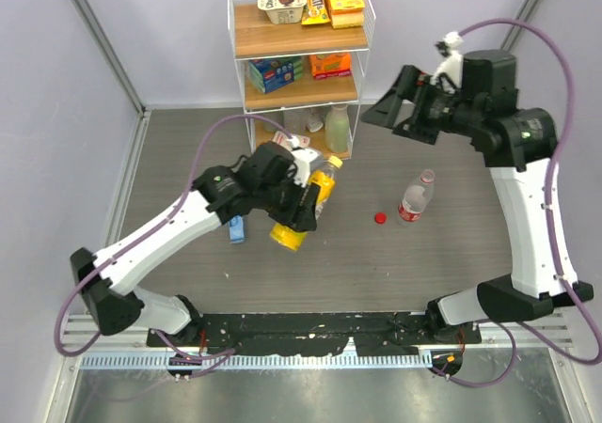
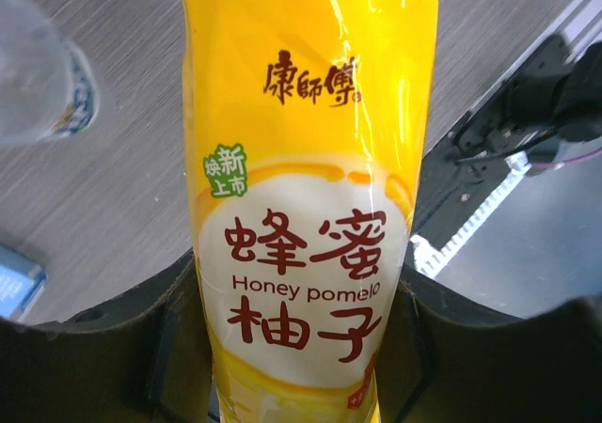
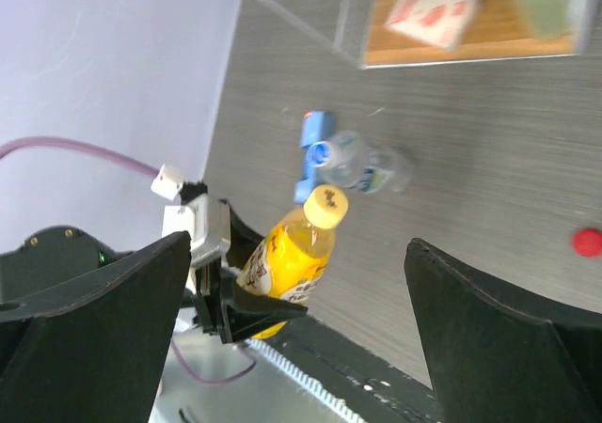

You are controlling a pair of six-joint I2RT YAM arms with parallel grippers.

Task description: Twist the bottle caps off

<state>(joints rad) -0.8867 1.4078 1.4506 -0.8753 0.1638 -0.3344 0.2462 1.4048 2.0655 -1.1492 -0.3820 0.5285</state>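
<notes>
While the left gripper (image 1: 304, 208) clamps the juice bottle (image 1: 324, 186) at centre frame, its cap (image 1: 331, 164) points up-right toward the wide-spread right gripper (image 1: 391, 103).

Even bright light, glare on juice bottle (image 2: 306, 197), blurred wrist backgrounds

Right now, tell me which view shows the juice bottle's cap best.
Right wrist: the yellow cap faces the camera, unobstructed. Top external shows it small and oblique; left wrist shows only the juice bottle's label, no cap.
</notes>
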